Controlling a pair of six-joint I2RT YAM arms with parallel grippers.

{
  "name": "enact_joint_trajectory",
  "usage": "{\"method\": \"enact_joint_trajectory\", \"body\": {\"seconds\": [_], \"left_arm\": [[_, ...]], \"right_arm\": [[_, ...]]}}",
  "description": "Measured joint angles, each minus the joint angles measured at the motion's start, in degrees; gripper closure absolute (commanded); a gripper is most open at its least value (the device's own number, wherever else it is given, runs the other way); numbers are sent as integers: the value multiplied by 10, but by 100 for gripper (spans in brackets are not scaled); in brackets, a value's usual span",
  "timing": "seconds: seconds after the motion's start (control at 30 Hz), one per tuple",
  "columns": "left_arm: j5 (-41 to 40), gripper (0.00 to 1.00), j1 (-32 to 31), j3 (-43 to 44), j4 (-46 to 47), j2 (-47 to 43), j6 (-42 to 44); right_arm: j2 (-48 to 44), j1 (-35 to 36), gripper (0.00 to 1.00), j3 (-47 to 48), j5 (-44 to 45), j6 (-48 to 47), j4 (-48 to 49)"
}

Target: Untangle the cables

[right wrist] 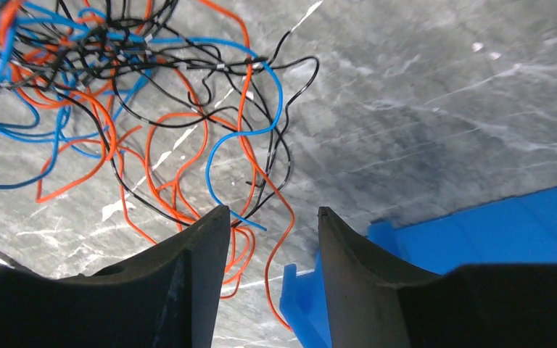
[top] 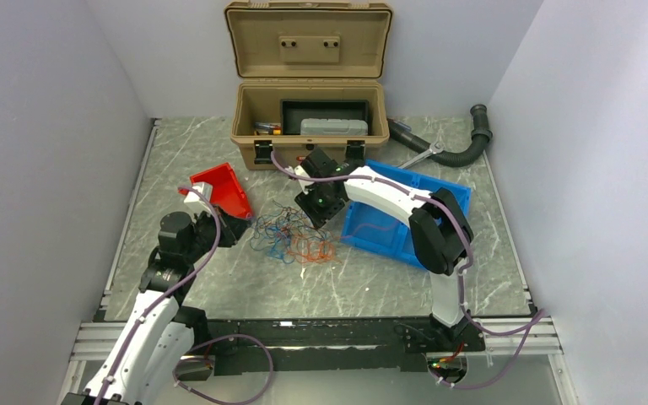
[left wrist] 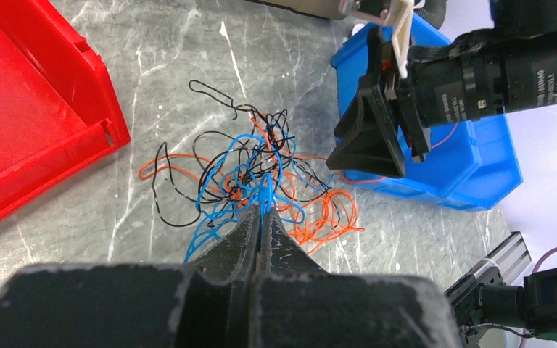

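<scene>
The cables (top: 294,237) lie as a loose tangle of thin orange, blue and black wires on the marble table between the two arms. They also show in the left wrist view (left wrist: 261,170) and the right wrist view (right wrist: 138,109). My left gripper (left wrist: 263,212) is shut on a blue strand at the near edge of the tangle; from above it (top: 240,226) sits at the tangle's left side. My right gripper (right wrist: 272,212) is open and empty, hovering just over the tangle's right edge (top: 318,218), with orange strands lying under the gap. It shows in the left wrist view (left wrist: 373,141) too.
A red bin (top: 219,187) lies tilted left of the tangle. A blue bin (top: 405,221) sits right of it, close beside my right gripper. An open tan toolbox (top: 308,126) stands at the back. A black corrugated hose (top: 464,145) and a wrench (top: 422,154) lie back right.
</scene>
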Motion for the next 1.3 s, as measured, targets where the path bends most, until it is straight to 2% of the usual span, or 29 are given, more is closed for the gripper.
{"method": "enact_joint_trajectory", "body": {"seconds": [0.3, 0.43, 0.53, 0.8, 0.87, 0.9, 0.93, 0.97, 1.17, 1.3], "left_arm": [[0, 100, 0, 0, 1, 3, 0], [0, 100, 0, 0, 1, 5, 0], [0, 100, 0, 0, 1, 5, 0], [-1, 100, 0, 0, -2, 1, 0], [-1, 100, 0, 0, -2, 0, 1], [-2, 100, 0, 0, -2, -1, 1], [-2, 100, 0, 0, -2, -2, 1], [-2, 100, 0, 0, -2, -2, 1], [-7, 100, 0, 0, -6, -3, 2], [-36, 100, 0, 0, -28, -3, 1]], "right_arm": [[2, 0, 58, -56, -24, -1, 31], [2, 0, 59, -61, -23, 0, 47], [2, 0, 65, -61, -22, 0, 57], [17, 0, 70, -59, -21, -1, 70], [24, 0, 77, -59, -21, -1, 70], [26, 0, 90, -59, -21, -1, 70], [29, 0, 97, -59, -21, -1, 70], [30, 0, 100, -59, -21, -3, 70], [14, 1, 100, -59, 5, 8, 70], [-46, 0, 100, -60, 45, 20, 59]]}}
